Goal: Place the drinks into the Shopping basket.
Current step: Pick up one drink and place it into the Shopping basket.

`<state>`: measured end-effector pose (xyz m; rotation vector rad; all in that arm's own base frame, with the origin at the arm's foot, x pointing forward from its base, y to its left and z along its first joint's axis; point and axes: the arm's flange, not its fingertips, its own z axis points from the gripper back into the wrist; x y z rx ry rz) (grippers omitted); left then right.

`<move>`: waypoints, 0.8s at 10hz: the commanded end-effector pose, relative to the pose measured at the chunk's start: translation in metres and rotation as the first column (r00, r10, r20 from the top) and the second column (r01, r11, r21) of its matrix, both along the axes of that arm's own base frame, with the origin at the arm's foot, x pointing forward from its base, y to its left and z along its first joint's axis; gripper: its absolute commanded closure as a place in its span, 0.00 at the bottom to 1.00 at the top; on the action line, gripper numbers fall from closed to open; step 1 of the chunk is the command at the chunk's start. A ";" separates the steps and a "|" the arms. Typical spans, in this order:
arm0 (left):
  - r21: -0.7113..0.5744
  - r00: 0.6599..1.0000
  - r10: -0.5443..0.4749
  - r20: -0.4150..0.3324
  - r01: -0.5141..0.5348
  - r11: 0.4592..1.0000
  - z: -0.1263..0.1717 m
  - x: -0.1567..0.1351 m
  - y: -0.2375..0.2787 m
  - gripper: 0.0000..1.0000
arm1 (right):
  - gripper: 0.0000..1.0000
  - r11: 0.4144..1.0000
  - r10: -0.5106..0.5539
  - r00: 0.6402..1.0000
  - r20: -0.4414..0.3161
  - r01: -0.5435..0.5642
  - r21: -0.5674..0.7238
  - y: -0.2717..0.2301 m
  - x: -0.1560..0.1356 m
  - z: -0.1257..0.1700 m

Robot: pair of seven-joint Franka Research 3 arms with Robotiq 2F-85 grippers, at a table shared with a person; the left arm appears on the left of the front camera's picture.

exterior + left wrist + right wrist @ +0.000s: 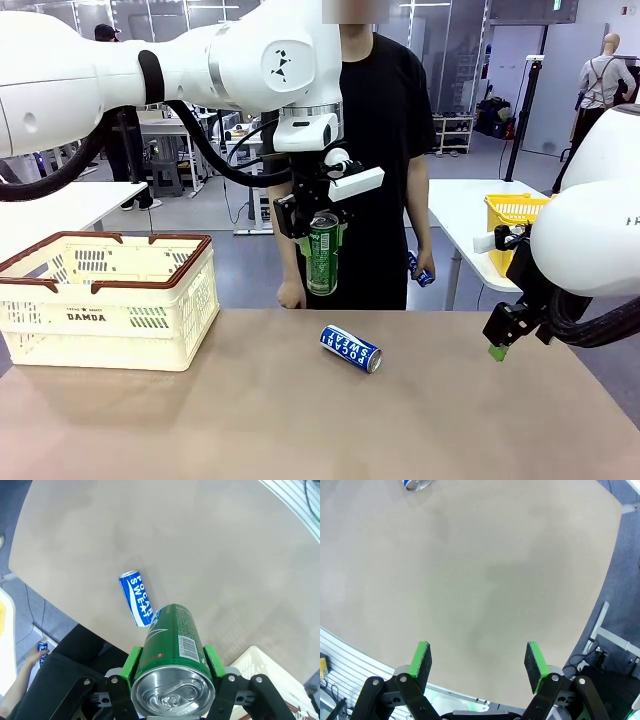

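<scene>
One green can [322, 262] clamped in left pincer [319, 233].

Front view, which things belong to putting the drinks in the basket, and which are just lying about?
Job: green can in the left claw; blue can lying on the table; second blue can in the person's hand; white basket.
Lying about: yellow basket on the side table.

This is a big robot lab. White robot arms [150, 60] reach over a brown counter [300, 420]. Behind, in the upper half of the frame, white tables [60, 205], a chair [165, 172] and a shelf [455, 133] stand on a grey floor [200, 215].
</scene>
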<state>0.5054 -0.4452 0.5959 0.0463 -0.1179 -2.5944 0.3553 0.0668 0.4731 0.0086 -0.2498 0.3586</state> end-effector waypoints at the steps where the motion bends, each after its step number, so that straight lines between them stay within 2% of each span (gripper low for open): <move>1: -0.006 1.000 -0.001 0.006 0.002 1.000 0.005 -0.002 0.000 0.97 | 0.07 1.000 0.007 1.000 -0.004 -0.007 0.004 -0.001 -0.001 0.000; 2: -0.006 1.000 -0.001 0.006 0.002 1.000 0.005 -0.002 0.000 0.97 | 0.07 1.000 0.007 1.000 -0.004 -0.007 0.004 -0.001 -0.001 0.000; 3: 0.000 1.000 0.000 0.000 0.000 1.000 0.000 0.000 0.000 0.40 | 0.07 1.000 0.007 1.000 -0.004 -0.007 0.004 -0.001 -0.001 0.000; 5: -0.005 0.998 0.049 0.042 -0.049 0.999 0.029 0.018 0.020 0.40 | 0.07 1.000 0.007 1.000 -0.004 -0.007 0.004 -0.001 -0.001 0.000; 8: -0.081 0.981 0.168 0.095 -0.160 0.984 0.081 0.043 0.068 0.40 | 0.07 1.000 0.007 1.000 -0.004 -0.007 0.004 -0.001 -0.001 0.000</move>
